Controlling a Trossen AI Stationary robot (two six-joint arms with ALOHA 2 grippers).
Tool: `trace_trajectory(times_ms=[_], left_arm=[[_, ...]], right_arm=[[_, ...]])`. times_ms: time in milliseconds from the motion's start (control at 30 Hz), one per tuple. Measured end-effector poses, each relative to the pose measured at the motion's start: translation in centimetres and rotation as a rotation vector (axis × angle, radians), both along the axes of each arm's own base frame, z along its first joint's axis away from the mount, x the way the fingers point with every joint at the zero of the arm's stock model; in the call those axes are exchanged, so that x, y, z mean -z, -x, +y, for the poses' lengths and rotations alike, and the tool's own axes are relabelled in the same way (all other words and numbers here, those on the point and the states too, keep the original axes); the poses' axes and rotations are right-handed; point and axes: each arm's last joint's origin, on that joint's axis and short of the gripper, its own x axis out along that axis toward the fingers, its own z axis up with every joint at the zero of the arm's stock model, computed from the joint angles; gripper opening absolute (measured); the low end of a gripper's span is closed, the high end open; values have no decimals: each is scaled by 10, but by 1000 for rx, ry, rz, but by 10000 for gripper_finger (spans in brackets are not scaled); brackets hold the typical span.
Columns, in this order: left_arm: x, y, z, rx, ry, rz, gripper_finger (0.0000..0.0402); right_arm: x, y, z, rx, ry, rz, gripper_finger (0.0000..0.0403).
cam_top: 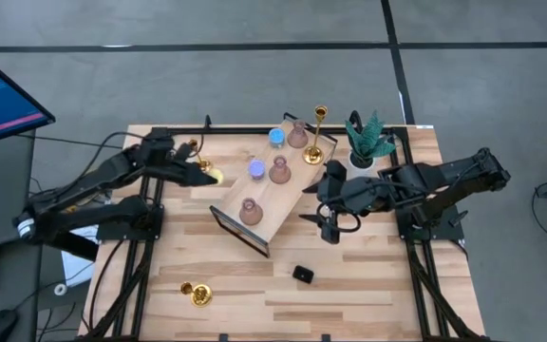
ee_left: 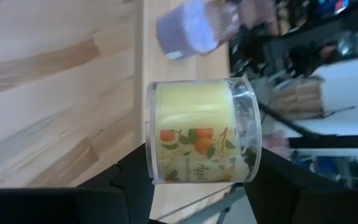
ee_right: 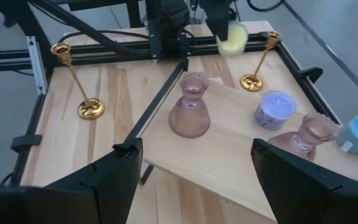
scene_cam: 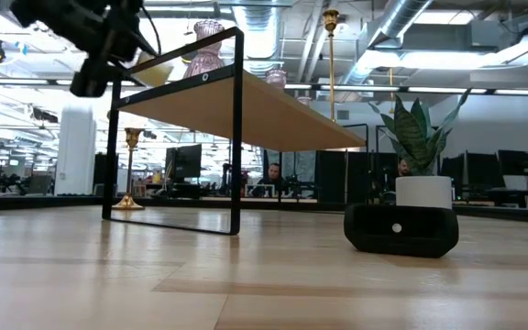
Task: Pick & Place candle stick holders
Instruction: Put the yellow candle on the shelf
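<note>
On the left side of the table, the left gripper (cam_top: 204, 169) has its fingers closed around a little yellow holder (ee_left: 197, 132), a clear round cup with oranges printed on it, and it hangs in the air close to the left edge of the wooden shelf (cam_top: 231, 201). To do this step well, I think the arm should carry the cup over a bare bit of the shelf top, keep it level, bring it down slowly until it touches, and only then let go (if it lets go too high, the cup may roll). It should stay away from the violet holder (cam_top: 255, 168) close by. Further along, the shelf already holds three pink holders (cam_top: 279, 170), a blue holder (cam_top: 276, 136) and a tall gold holder (cam_top: 317, 135) at the far end. Two more gold ones are off the shelf, one standing behind the left gripper (cam_top: 193, 149) and one standing near the front of the table (cam_top: 196, 293). On the right, the right gripper (cam_top: 329, 220) waits beside the shelf with its fingers spread wide and nothing in them, near the green plant (cam_top: 368, 141) and the small black block (cam_top: 302, 275).
</note>
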Motion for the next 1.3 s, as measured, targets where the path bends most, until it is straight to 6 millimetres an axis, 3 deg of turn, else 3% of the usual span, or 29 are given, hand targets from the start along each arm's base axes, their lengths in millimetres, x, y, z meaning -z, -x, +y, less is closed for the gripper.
trace_trajectory(times_ms=[500,800,1067,1300], left_arm=[[16,-28,11,240,70,12,212],[14,-37,0,344,100,-24,200],[31,-55,-3,354,117,74,222],[34,-60,-1,360,126,80,210]], right_arm=[[0,6,17,-60,-8,4,292],[2,8,19,-57,-12,24,292],[2,8,19,-56,-11,24,292],[2,8,19,-56,-12,24,292]])
